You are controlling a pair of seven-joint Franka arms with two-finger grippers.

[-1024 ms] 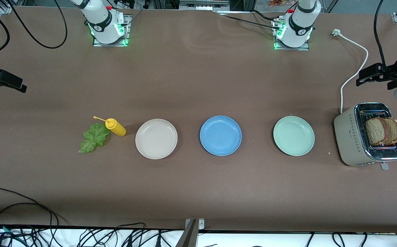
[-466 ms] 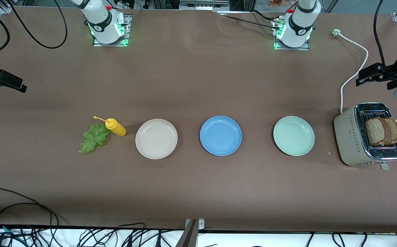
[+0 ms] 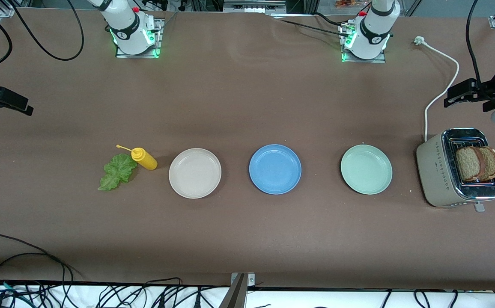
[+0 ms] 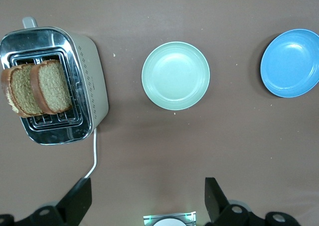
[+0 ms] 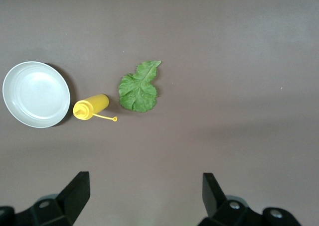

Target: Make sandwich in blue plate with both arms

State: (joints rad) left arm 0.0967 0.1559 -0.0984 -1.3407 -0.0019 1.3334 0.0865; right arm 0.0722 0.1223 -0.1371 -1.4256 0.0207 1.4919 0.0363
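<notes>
Front view: nothing of the sandwich is being assembled yet. The blue plate is lying bare at the middle of the table, between a cream plate toward the right arm's end and a mint-green plate toward the left arm's end. Both bread slices are standing upright in the toaster at the left arm's end, beside the green plate. The lettuce leaf is lying flat at the right arm's end, just touching a yellow squeeze bottle that is lying on its side beside the cream plate. The left gripper is being held above the table close to the toaster; the right gripper is being held at the edge of the right arm's end, well apart from the lettuce. Every step is judged to be left: two slices and the leaf are to be carried to the blue plate and stacked.

Left wrist view: the left gripper is being held wide apart and empty, above the toaster, the bread slices, the green plate and the blue plate.

Right wrist view: the right gripper is likewise being held wide and empty over the lettuce leaf, the bottle and the cream plate.

No brand, label or writing is being made out anywhere; only a dotted pattern is being shown on the toaster's side.
</notes>
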